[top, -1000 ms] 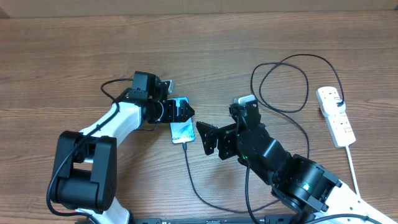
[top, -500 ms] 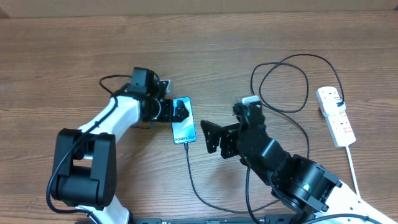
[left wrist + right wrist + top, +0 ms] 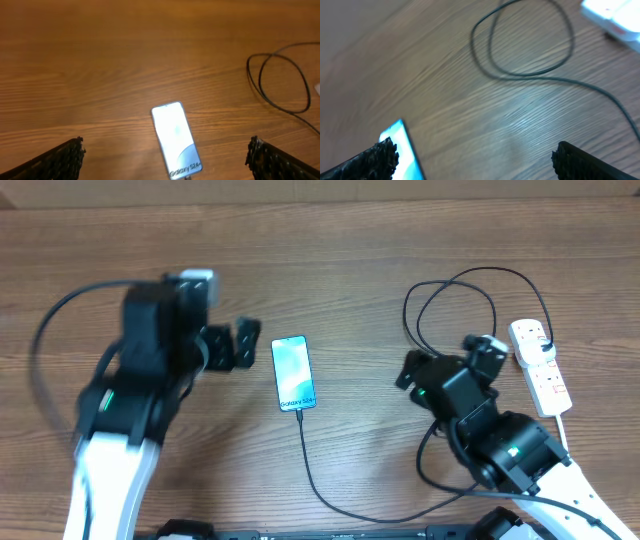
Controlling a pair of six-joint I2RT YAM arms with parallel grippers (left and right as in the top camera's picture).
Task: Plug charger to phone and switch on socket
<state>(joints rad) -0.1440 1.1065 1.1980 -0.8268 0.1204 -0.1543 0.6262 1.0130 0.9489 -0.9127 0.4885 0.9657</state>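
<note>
1. Phone (image 3: 293, 372): lies flat on the bench (image 3: 400, 240), screen up, between the two arms; rigid, slim, slick glass that would likely slide; best held by its long black edges
2. Charger (image 3: 302, 440): thin black cable, limp and light; connector tip meets the phone's lower edge and appears seated; the rest runs in loose loops towards the socket; best gripped just behind the tip, not mid-loop
3. Socket (image 3: 541, 367): white strip at the bench's right side, well apart from the phone; light plastic that may skid under a push; press straight down on a red-marked switch; switch position too small to tell
4. Left pincer (image 3: 236, 345): jaws wide apart, empty, high above the bench, left of the phone
5. Right pincer (image 3: 409, 370): jaws spread, empty, between phone and socket
</note>
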